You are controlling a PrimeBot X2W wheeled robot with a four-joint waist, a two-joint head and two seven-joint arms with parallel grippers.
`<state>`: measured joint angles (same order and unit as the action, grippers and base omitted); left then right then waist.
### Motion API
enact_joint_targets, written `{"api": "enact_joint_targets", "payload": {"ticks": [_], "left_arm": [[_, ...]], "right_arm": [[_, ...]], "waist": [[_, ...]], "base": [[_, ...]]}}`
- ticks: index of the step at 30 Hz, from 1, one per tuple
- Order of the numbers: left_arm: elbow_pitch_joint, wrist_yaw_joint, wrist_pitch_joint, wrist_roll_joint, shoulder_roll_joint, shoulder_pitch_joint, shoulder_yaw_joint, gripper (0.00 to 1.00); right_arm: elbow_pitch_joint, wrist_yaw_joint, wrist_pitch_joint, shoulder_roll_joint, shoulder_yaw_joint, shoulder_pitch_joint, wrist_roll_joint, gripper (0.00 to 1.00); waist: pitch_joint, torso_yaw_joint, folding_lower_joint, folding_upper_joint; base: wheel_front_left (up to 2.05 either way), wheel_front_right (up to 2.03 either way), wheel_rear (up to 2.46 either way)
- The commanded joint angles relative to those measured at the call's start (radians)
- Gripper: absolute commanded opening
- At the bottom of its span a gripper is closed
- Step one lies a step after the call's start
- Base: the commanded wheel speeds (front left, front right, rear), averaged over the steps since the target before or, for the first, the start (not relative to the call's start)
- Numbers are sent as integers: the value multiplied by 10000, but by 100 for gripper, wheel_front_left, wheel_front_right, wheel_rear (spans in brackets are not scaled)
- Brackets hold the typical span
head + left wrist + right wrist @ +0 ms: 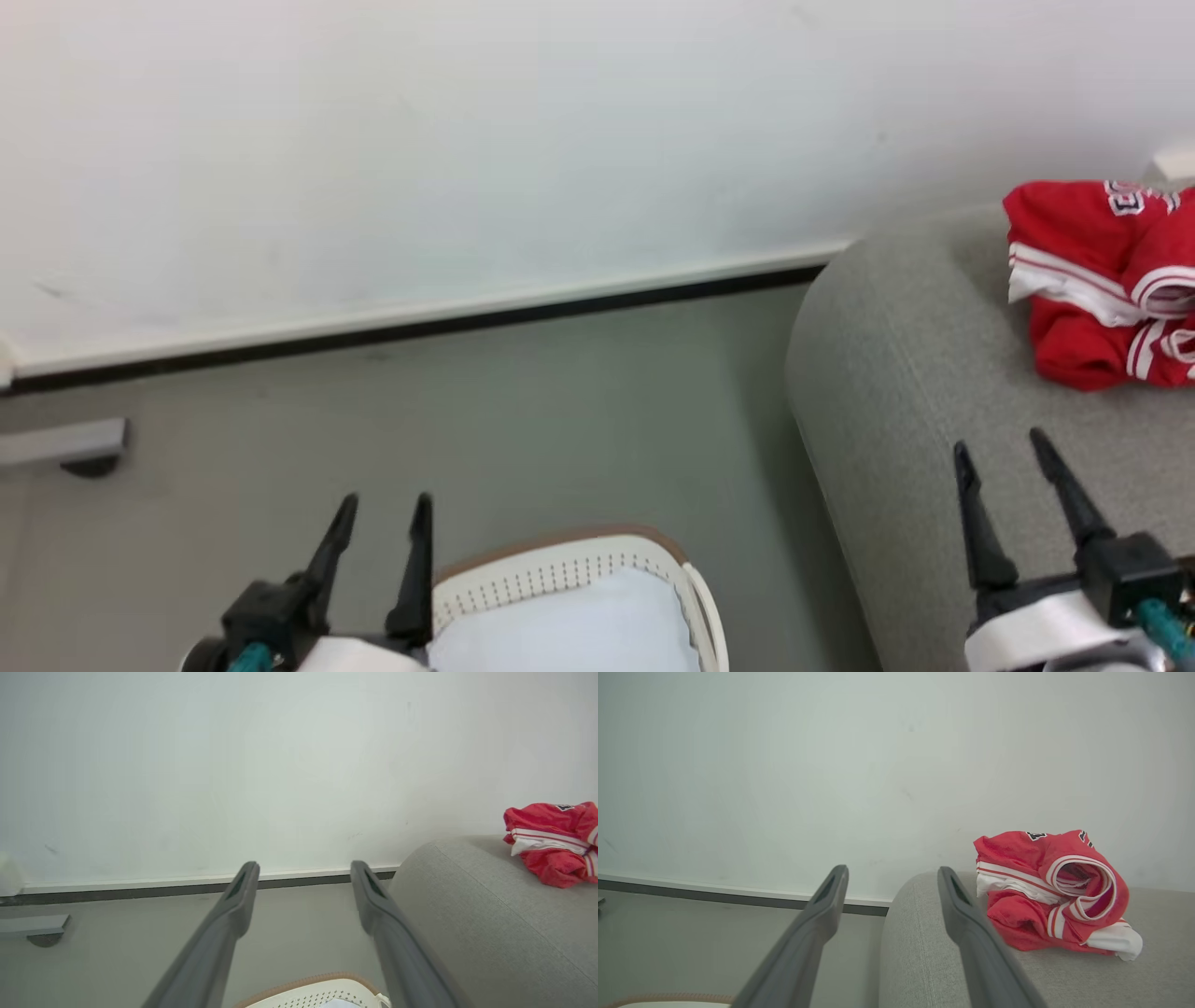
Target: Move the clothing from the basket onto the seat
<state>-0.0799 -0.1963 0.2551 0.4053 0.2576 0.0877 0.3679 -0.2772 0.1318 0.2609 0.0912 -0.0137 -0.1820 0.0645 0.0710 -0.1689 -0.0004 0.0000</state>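
The clothing at the far right is bright red with white stripes and trim, and has black-and-white lettering. The seat is plain light-grey fabric. The near basket is cream-white, dotted with rows of small holes, with a brown rim band. The cloth in it is pale blue. The floor is grey-green and the wall is white.

Black fingers, white wrists, teal cables
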Motion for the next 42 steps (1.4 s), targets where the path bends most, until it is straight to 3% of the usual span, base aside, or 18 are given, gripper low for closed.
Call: {"api": "enact_joint_targets", "payload": {"ticks": [1, 7, 22, 27, 28, 32, 42], "left_arm": [[-57, -62, 49, 118, -32, -232, -99, 100], [-53, -73, 94, -229, -216, -947, -936, 100], [-486, 902, 94, -1095, -1135, -1611, -2215, 100], [-685, 793, 95, -1284, -1390, -1558, -2507, 100], [-665, 861, 95, -1245, -1433, -1568, -2542, 0], [-986, 869, 57, -1206, -1537, -1572, -2490, 0], [-1047, 1107, -432, 420, -1601, -1298, -2814, 0]], "right_arm": [[86, -24, 22, -33, -80, 282, 112, 100], [86, -24, 22, -190, -321, 880, -5, 100], [-302, -23, 23, -417, -501, 1205, 79, 100], [-325, -23, 23, -423, -557, 1174, 134, 100], [-298, -24, 23, -424, -537, 1174, 149, 0], [-582, 2, -68, -447, -529, 1189, 74, 0], [-514, 0, -553, -439, -267, 1063, 1965, 0]], "waist": [[-481, 117, 4, 0], [-851, 205, 4, 0], [-1072, 470, 4, 0], [-1079, 526, 4, 0], [-1078, 551, 4, 0], [-1079, 550, 4, 0], [-1056, 632, 4, 0]], "base": [[0, 0, 0], [0, 0, 0], [0, 0, 0], [0, 0, 0], [0, 0, 0], [0, 0, 0], [0, 0, 0]]}}
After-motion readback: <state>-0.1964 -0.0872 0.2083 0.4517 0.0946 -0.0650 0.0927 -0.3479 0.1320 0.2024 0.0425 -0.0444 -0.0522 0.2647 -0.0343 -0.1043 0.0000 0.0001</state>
